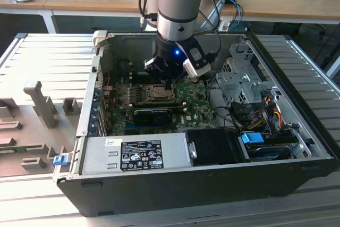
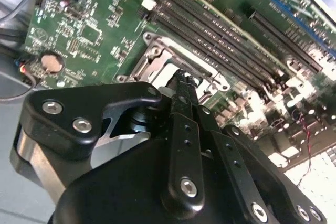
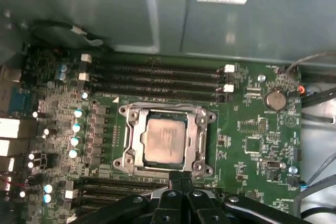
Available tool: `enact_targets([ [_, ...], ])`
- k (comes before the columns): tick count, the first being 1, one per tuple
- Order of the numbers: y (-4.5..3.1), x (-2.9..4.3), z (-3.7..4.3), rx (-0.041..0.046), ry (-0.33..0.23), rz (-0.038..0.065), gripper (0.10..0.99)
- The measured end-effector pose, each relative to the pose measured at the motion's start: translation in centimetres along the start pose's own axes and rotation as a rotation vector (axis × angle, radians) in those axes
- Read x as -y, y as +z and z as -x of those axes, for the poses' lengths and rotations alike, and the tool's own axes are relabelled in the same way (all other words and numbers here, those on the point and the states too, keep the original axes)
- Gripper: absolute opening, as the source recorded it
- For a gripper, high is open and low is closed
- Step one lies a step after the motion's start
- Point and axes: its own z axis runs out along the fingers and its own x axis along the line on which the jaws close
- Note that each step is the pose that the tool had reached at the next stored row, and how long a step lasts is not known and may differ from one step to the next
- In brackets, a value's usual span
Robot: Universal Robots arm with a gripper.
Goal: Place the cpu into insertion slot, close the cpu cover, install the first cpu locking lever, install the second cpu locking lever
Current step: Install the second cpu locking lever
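Exterior view: the gripper (image 1: 169, 82) hangs inside the open computer case (image 1: 297, 131), just above the insertion slot (image 1: 155, 94).

First wrist view: the cpu (image 3: 165, 139) lies seated in the slot, framed by the cpu cover (image 3: 130, 140) — fingertips (image 3: 181, 178) pressed together, empty.

Second wrist view: label print unreadable.

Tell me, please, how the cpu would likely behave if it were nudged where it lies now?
The cpu looks flat and rigid, so it probably wouldn't flex or roll. It sits under the cpu cover, so it likely wouldn't slide. Its smooth metal face may be slippery.
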Motion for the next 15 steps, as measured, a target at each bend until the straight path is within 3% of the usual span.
enact_targets([
  [4,0.54,0.38,-0.56,-0.001,-0.003,0.003,0.106],
  [12,1.08,0.9,-3.89,-0.0003,-0.003,0.011,0.106],
  [15,1.88,1.16,-4.22,-0.0001,-0.003,0.014,0.106],
])
